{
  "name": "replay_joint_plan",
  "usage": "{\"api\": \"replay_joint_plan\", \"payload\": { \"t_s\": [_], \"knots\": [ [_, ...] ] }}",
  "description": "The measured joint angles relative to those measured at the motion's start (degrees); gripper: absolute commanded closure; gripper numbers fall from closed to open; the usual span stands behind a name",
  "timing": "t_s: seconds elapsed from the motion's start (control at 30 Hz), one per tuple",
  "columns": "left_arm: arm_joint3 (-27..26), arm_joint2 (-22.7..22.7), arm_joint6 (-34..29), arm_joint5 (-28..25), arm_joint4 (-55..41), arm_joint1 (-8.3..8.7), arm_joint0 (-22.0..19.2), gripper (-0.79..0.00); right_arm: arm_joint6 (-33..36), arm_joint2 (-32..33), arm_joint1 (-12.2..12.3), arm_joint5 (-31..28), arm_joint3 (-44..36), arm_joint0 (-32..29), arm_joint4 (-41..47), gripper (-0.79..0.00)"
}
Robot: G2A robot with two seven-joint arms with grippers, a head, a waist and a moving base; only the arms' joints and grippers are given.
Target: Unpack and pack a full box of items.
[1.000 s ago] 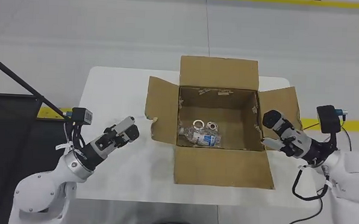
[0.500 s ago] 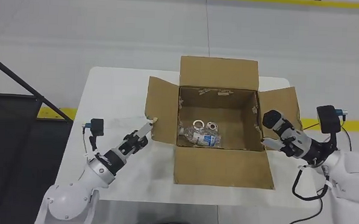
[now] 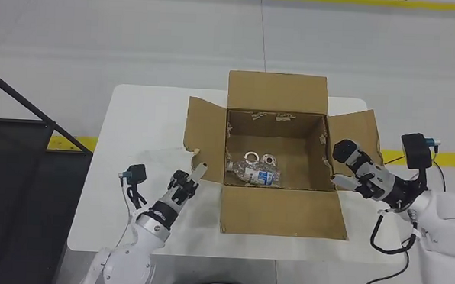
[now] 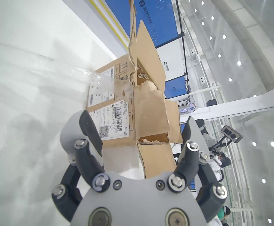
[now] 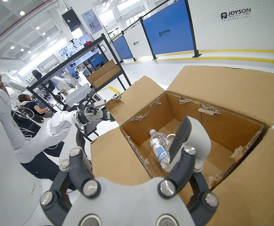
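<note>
Left gripper (image 4: 138,119), spread wide and empty, is just beside the left flap of the open brown cardboard box (image 3: 282,213). Right gripper (image 3: 339,167), equally wide, is at its right wall.

R gripper (image 5: 132,128), jaws spread wide, over right flap of cardboard box (image 5: 224,126). Flaps out. Plastic bottle (image 5: 158,147) lies on box floor. L gripper (image 5: 104,111) near left flap's torn corner.

Brown box (image 3: 284,213), clear blue-labelled bottle (image 3: 253,174), white table (image 3: 144,127).
</note>
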Motion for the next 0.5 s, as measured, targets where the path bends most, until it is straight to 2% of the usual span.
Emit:
{"api": "replay_joint_plan", "payload": {
  "t_s": [0.07, 0.13, 0.23, 0.3, 0.33, 0.37, 0.43, 0.47, 0.5],
  "knots": [
    [0.39, 0.97, 1.22, 0.30, 1.05, -0.01, -0.18, -0.770, 0.00, 0.00, 0.00, 0.00, 0.00, 0.00, 0.00, -0.785],
    [0.68, 1.60, 1.99, 0.36, 1.56, 0.00, -0.36, -0.720, 0.00, 0.00, 0.00, 0.00, 0.00, 0.00, 0.00, -0.785],
    [1.08, 2.41, 2.78, 0.57, 2.11, 0.04, -0.54, -0.533, 0.00, 0.00, 0.00, 0.00, 0.00, 0.00, 0.00, -0.785],
    [1.39, 2.86, 3.64, 1.01, 2.92, 0.06, -0.72, -0.499, 0.00, 0.00, 0.00, 0.00, 0.00, 0.00, 0.00, -0.785],
    [1.51, 3.08, 3.94, 1.16, 3.09, 0.06, -0.80, -0.416, 0.00, 0.00, 0.00, 0.00, 0.00, 0.00, 0.00, -0.785],
    [1.60, 3.29, 4.23, 1.34, 3.13, 0.07, -0.87, -0.379, 0.00, 0.00, 0.00, 0.00, 0.00, 0.00, 0.00, -0.785],
    [1.58, 3.40, 5.00, 1.51, 2.79, 0.07, -0.85, -0.385, 0.00, 0.00, 0.00, 0.00, 0.00, 0.00, 0.00, -0.785],
    [1.54, 3.38, 5.34, 1.52, 2.49, 0.08, -0.77, -0.299, 0.00, 0.00, 0.00, 0.00, 0.00, 0.00, 0.00, -0.785],
    [1.49, 3.31, 5.55, 1.51, 2.23, 0.09, -0.69, -0.277, 0.00, 0.00, 0.00, 0.00, 0.00, 0.00, 0.00, -0.785]
  ]
}}
